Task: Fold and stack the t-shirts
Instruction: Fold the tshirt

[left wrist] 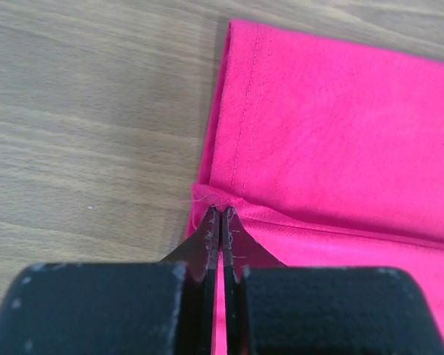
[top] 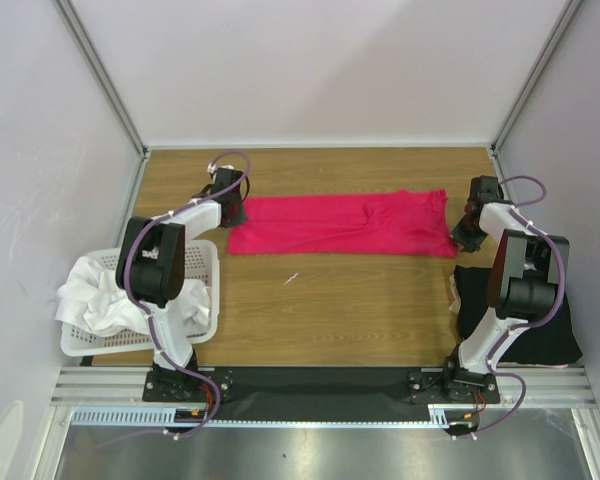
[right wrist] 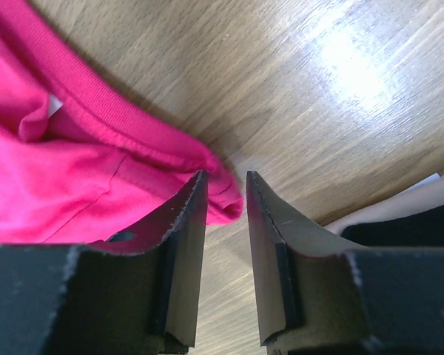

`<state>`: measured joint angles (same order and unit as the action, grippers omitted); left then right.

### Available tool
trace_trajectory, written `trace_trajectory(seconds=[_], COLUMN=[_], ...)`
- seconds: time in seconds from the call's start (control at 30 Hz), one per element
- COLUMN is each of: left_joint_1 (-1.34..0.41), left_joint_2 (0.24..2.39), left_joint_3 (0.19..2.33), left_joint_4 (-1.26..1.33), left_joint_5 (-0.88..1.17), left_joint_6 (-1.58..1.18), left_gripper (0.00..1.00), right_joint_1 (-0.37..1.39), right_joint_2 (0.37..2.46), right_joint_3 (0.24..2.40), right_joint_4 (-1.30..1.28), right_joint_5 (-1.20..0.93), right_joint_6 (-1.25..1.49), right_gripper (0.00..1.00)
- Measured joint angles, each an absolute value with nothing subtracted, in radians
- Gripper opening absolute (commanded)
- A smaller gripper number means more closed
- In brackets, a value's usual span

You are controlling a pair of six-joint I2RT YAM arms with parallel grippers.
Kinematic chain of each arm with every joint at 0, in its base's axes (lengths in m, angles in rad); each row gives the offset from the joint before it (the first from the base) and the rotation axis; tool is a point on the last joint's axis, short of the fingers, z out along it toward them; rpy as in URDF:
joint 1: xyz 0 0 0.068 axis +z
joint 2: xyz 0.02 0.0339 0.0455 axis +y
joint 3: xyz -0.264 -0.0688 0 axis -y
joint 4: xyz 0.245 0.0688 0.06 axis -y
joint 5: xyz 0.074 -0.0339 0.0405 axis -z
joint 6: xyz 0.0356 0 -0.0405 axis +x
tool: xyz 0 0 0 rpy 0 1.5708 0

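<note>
The crimson-pink t-shirt (top: 340, 225) lies folded into a long strip across the far middle of the table. My left gripper (top: 230, 205) is at its left end, shut on the hem corner of the pink shirt (left wrist: 333, 126); the fabric is pinched between the fingertips (left wrist: 209, 222). My right gripper (top: 467, 228) is at the shirt's right end, open, with the collar corner (right wrist: 222, 200) poking into the gap between its jaws. A black t-shirt (top: 515, 310) lies at the near right. White t-shirts (top: 100, 300) are heaped in the basket.
A white perforated basket (top: 202, 262) stands at the near left under the left arm. A white edge (right wrist: 399, 200) shows beside the black shirt in the right wrist view. White walls and metal posts enclose the wooden table (top: 340, 310).
</note>
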<state>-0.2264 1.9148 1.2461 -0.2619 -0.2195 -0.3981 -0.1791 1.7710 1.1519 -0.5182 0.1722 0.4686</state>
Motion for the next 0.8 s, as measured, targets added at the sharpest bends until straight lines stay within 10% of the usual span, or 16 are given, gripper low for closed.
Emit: trace_trajectory(seconds=[0.3,0.53,0.8], left_joint_1=[-0.223,-0.223,-0.223], left_joint_2=[1.902,1.902,1.902], left_joint_3=[1.239,1.24,1.241], left_joint_4=[-0.242,-0.24,-0.241], left_joint_5=[-0.253,-0.258,-0.259], left_joint_6=[-0.419,-0.418,-0.418], left_gripper=[0.0,0.0,0.0], right_joint_1=[-0.183,-0.184,-0.185], right_joint_2=[1.771,1.767,1.656], right_joint_3=[1.134,1.126,1.081], right_joint_4=[-0.517,-0.51,-0.45], right_joint_5=[0.171,0.147,0.043], right_joint_6=[0.465,0.448,0.395], right_gripper=[0.19,0.49,0.5])
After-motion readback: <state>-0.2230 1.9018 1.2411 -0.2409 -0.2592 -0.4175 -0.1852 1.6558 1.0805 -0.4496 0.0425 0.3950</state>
